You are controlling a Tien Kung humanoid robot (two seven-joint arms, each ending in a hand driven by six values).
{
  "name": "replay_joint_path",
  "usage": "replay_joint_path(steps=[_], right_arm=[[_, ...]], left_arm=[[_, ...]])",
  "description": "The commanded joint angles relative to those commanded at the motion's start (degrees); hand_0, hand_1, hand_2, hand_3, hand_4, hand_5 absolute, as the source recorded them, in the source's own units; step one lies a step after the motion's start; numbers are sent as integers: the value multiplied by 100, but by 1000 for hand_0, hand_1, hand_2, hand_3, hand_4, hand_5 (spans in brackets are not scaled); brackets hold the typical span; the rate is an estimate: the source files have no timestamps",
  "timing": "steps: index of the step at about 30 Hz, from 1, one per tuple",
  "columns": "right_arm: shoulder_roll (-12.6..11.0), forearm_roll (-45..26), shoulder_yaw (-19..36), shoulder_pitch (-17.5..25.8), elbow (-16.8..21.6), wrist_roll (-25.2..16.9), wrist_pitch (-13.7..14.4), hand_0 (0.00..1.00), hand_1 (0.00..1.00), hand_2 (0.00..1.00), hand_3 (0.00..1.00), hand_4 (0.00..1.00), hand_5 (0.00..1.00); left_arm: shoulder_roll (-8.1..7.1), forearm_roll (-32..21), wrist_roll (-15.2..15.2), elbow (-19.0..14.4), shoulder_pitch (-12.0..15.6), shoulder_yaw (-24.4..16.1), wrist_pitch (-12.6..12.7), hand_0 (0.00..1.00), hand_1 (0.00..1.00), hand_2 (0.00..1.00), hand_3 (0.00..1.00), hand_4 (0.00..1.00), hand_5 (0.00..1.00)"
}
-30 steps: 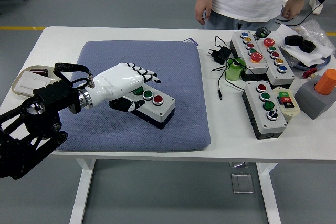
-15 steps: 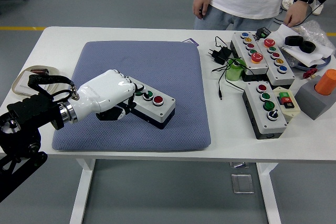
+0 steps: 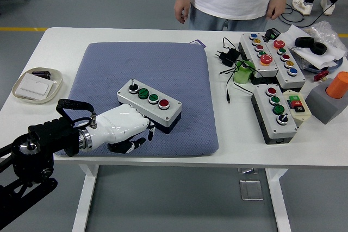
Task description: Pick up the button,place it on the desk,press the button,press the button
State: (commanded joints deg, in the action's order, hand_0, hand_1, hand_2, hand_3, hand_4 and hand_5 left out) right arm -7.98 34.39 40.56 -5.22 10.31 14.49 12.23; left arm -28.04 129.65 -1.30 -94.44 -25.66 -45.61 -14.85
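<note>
- White surface (image 3: 228, 153): carries everything in view; a person stands at its far side, both hands hanging at the hips and touching nothing on it.
- Blue-grey pad (image 3: 179, 74): lies on the left half of the surface, probably as a cushioned working area where a box can be set down and pushed on.
- Left arm (image 3: 32, 158): enters from the lower left, low over the near edge of the surface. The right arm is out of view.
- Button box (image 3: 149, 105): the task's thing, a white-topped box on a black base, lying flat and slantwise on the pad near its front middle. It is set down, so the placing step looks done (the presses, judging by the hand's position, are either finished or between strokes).
- Left hand (image 3: 124, 127): white shell, fingers loosely curled with dark tips turned down, holding nothing. It sits at the pad's near edge just beside the box's front-left side; whether a fingertip touches the box cannot be told.
- Spare button boxes (image 3: 274, 111): grouped on the right with cables, well apart from the pad, kept out of the arm's path.
- Small tray (image 3: 19, 95): at the left edge, holding a white plate-like part.
- Row on the box top: a black selector knob (image 3: 132, 87), two green buttons (image 3: 148, 95), one red button (image 3: 163, 103), all facing up and reachable from above.
</note>
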Motion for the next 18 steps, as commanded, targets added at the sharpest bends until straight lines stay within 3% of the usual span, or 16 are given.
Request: replay_joint_path(steps=[5,6,7,18], right_arm=[[-5,-8,-14,-20,0,-7,-4,627,477,539,582,279,22],[-8,-16,-22,-30,0,-10,-4,627,477,539,582,280,22],[-12,-20,-29,-37,0,-13,-6,627,477,539,582,280,22],[-25,-3,-32,-29,0,-14,-19,627,477,539,582,279,22]], left_arm=[[248,-43,172,381,-234,144,-26,191,91,126,672,434,2],[306,-44,222,487,-290,154,-52,176,78,114,763,425,2],[365,-72,275,586,-337,151,-68,176,78,114,763,425,2],[583,-344,414,930,-534,238,-40,165,73,111,821,393,2]])
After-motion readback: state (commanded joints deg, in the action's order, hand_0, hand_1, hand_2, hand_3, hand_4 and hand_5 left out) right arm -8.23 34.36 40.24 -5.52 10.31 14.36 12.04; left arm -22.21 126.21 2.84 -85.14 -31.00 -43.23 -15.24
